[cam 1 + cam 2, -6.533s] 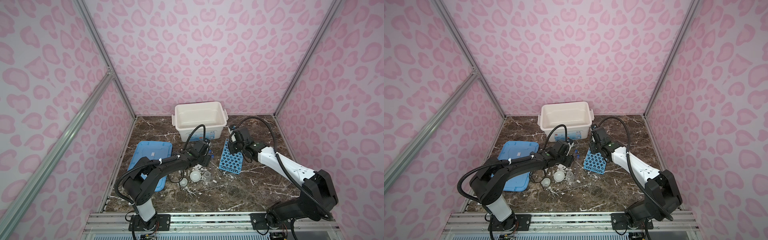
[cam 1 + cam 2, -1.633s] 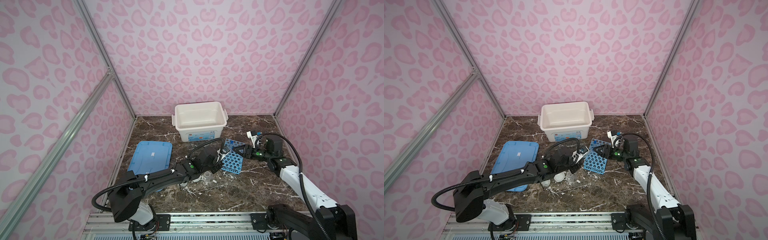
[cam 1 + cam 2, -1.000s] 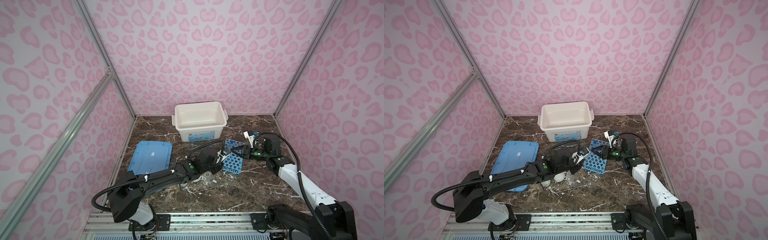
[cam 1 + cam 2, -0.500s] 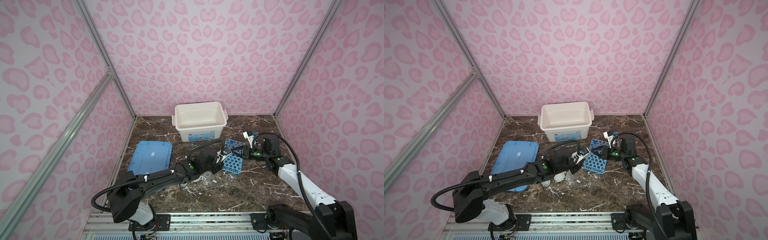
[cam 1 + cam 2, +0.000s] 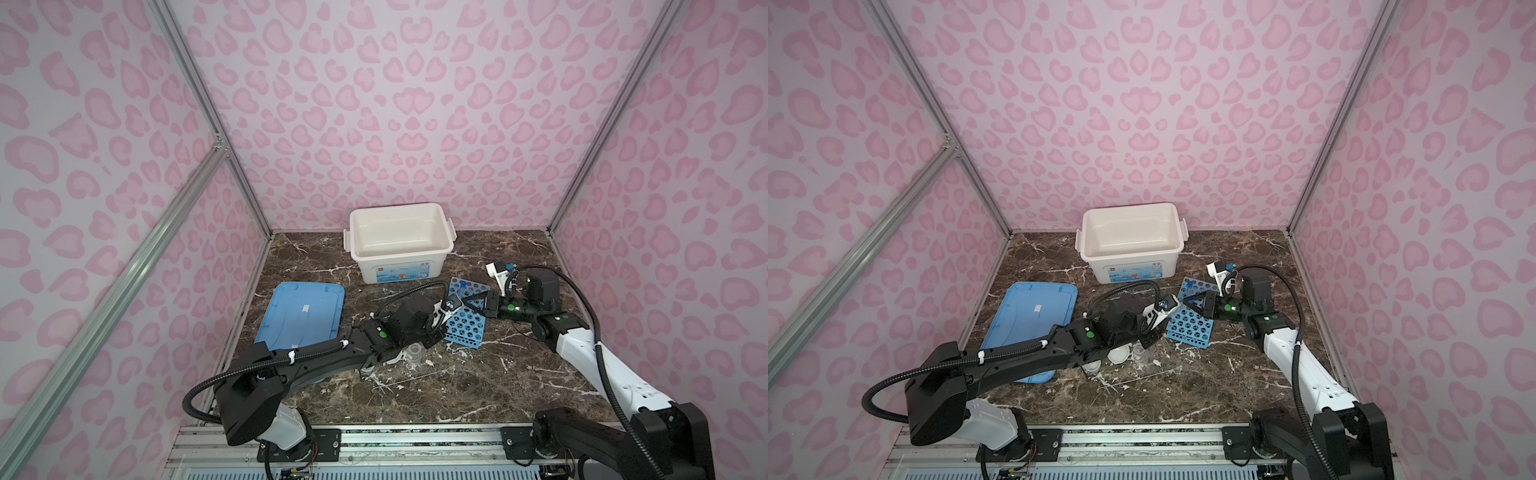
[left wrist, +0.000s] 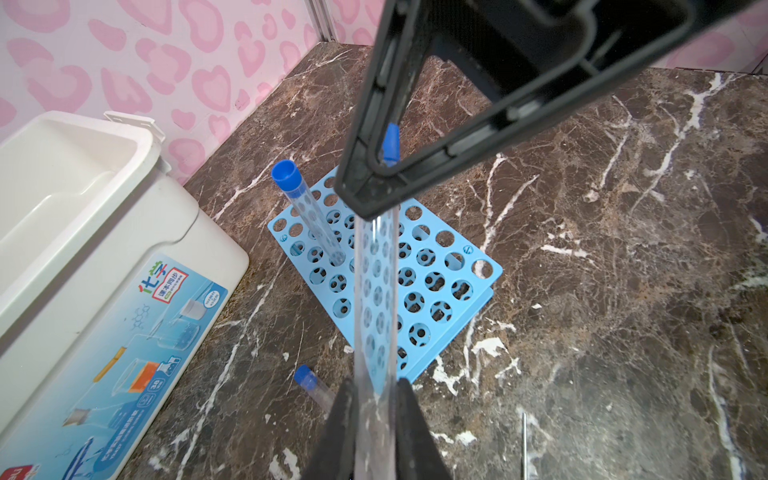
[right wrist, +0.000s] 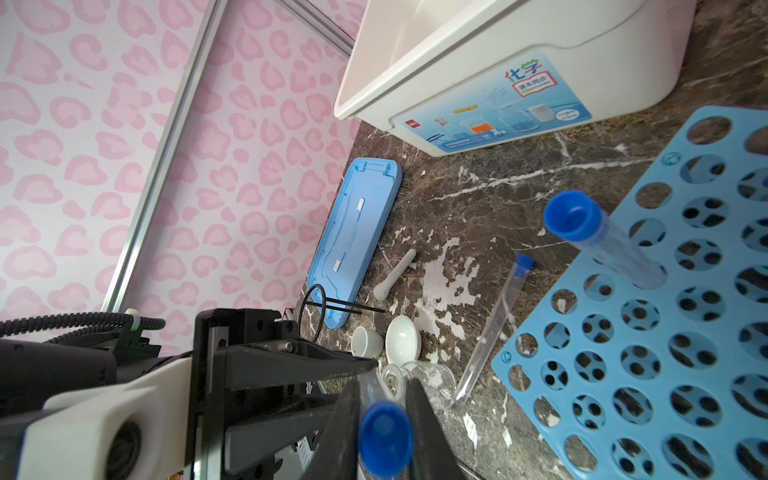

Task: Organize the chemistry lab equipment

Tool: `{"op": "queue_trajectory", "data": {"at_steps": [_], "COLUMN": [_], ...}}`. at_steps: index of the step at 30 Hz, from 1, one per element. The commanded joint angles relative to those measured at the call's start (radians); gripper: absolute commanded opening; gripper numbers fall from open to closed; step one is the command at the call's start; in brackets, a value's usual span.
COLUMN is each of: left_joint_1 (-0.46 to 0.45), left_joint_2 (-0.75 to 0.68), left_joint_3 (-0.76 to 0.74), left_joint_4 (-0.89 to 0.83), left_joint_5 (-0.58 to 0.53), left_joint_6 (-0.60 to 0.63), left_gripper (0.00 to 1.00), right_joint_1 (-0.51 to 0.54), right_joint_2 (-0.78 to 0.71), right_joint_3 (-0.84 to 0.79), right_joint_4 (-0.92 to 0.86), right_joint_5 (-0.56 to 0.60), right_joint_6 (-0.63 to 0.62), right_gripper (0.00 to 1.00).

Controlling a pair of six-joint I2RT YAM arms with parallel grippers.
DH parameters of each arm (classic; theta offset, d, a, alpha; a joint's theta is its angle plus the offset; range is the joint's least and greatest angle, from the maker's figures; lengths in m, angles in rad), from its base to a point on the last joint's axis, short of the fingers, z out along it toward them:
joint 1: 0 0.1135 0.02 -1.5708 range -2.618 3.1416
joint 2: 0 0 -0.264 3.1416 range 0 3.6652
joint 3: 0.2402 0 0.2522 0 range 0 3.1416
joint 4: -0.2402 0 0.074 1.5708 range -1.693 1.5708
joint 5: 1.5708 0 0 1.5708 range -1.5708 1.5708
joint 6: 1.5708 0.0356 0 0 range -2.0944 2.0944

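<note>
A clear blue-capped tube (image 6: 376, 299) is held in the air over the blue perforated rack (image 6: 440, 266) by both arms. My left gripper (image 6: 374, 409) is shut on its clear lower end. My right gripper (image 7: 384, 399) has its fingers pressed on either side of the blue cap (image 7: 384, 432). A second tube (image 7: 602, 241) stands in the rack's far corner. A third tube (image 7: 494, 324) lies on the table beside the rack. In both top views the two grippers meet at the rack's left edge (image 5: 463, 301) (image 5: 1185, 301).
A white pestle (image 7: 395, 274), white cup (image 7: 365, 340), white dish (image 7: 402, 338), clear beaker (image 7: 432, 378) and black wire ring stand (image 7: 316, 311) lie left of the rack. The white storage box (image 5: 399, 241) stands at the back. The blue lid (image 5: 303, 316) lies flat at the left.
My right gripper moved up and its jaws narrowed onto the cap. The left arm moved up and to the right with the tube.
</note>
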Motion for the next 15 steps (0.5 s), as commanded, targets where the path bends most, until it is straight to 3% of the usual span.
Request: {"op": "queue_trajectory", "data": {"at_steps": [1,15], "left_joint_1": [0.001,0.001], "left_joint_2": [0.005,0.012], "left_joint_3": [0.005,0.012], "left_joint_4": [0.033,0.049], "left_joint_5": [-0.016,-0.019], "left_joint_6": [0.0,-0.015], "left_gripper": [0.09,0.16], "right_joint_1": [0.003,0.006], "right_joint_2": [-0.004,-0.02], "right_joint_3": [-0.01,-0.016], "right_joint_4": [0.017,0.021], "right_joint_5": [0.023,0.07], "right_joint_6": [-0.006,-0.002], "right_gripper": [0.19,0.14]}}
